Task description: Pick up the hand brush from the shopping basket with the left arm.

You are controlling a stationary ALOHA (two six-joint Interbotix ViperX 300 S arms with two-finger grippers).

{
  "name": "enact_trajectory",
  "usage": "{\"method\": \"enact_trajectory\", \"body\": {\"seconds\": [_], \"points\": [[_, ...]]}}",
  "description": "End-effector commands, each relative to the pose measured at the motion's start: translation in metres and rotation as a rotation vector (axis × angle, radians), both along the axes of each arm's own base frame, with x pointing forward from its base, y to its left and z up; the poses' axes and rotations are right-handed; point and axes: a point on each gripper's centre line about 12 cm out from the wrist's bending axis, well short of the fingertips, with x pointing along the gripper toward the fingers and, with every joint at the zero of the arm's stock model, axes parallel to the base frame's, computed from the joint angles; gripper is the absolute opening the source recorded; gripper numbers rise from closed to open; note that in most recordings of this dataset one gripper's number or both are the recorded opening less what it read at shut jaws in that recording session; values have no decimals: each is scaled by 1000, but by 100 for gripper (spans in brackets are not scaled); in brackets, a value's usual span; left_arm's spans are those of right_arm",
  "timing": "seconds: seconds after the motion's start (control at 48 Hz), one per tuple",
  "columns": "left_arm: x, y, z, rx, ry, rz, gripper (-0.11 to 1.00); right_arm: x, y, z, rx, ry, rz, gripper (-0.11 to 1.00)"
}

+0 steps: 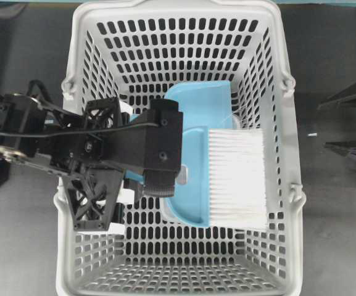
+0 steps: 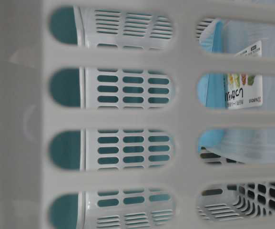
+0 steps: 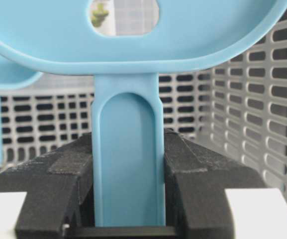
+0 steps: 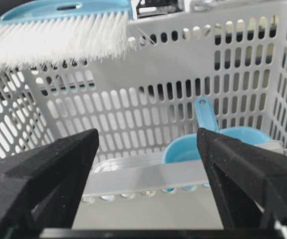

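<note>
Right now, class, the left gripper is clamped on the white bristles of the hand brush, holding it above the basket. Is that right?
Not quite. The left gripper is clamped on the slim blue handle of the hand brush, not its white bristles, as the left wrist view shows. The rest stands: the brush is held up over the shopping basket.

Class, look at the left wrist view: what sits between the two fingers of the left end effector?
In the left wrist view, the hand brush's slim light-blue handle stands between the left end effector's black fingers, clamped on both sides.
</note>
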Motion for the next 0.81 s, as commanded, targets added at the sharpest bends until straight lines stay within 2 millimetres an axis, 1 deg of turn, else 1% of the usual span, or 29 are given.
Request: {"method": "enact_trajectory", "body": {"seconds": [0.0, 0.479, 0.791], "points": [[-2, 0, 9, 0, -28, -5, 24, 1, 0, 3, 5, -11, -2, 76], [3, 0, 2, 5, -12, -6, 24, 2, 0, 3, 5, -9, -2, 76], [10, -2, -6, 9, 9, -6, 24, 1, 0, 3, 5, -12, -2, 76]]}}
